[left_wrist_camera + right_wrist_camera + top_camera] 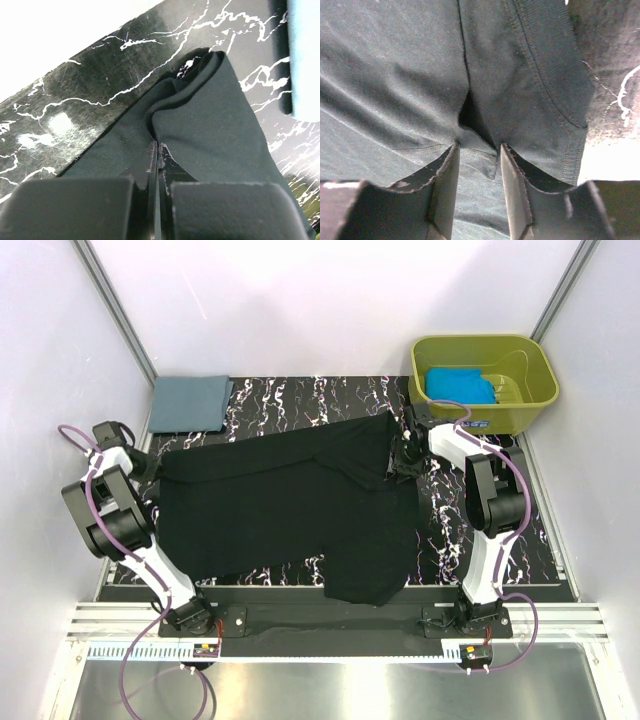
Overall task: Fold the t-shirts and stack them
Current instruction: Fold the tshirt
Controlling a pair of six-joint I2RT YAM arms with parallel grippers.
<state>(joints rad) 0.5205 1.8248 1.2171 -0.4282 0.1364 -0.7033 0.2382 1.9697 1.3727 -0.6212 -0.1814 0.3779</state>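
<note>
The large black t-shirt lies spread across the marbled table, one part hanging over the near edge. My left gripper is at the shirt's left edge, shut on a fold of the black cloth that bunches up from the fingertips. My right gripper is at the shirt's right back part by the collar. Its jaws stand apart, pressed into the black cloth, with a puckered fold between the fingers. The slate grey-blue shirt lies folded at the back left. The turquoise shirt lies in the tub.
An olive-green tub stands at the back right, just behind the right arm. The folded grey-blue shirt's edge shows at the right of the left wrist view. White walls close in on the left, back and right.
</note>
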